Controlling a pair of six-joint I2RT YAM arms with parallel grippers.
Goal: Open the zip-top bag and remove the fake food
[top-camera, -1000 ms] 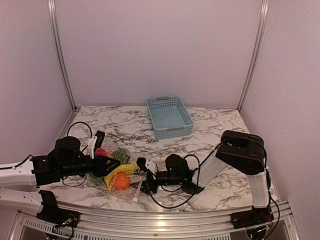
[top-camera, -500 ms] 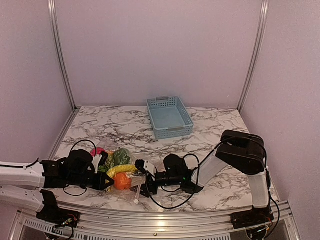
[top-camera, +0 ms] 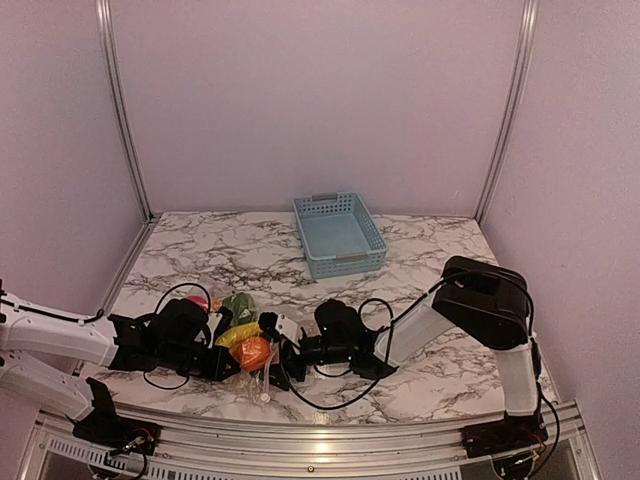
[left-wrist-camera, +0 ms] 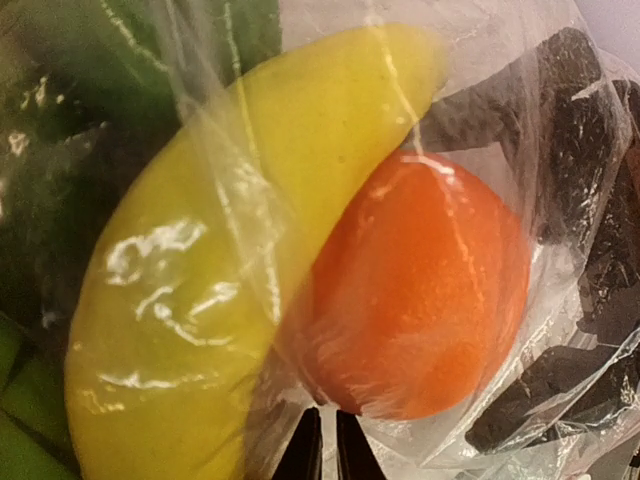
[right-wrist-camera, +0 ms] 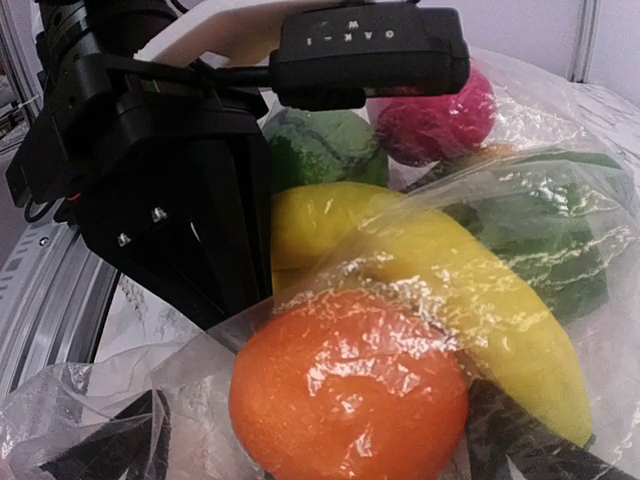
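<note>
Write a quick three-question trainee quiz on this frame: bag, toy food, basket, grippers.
1. True or false: the blue basket is empty.
2. Pick one. The left gripper is: A) wide open over the basket; B) shut on the edge of the bag; C) out of every view.
3. Fill in: inside the bag, the orange ball rests against the yellow ___.
Key: 1 true; 2 B; 3 banana.
</note>
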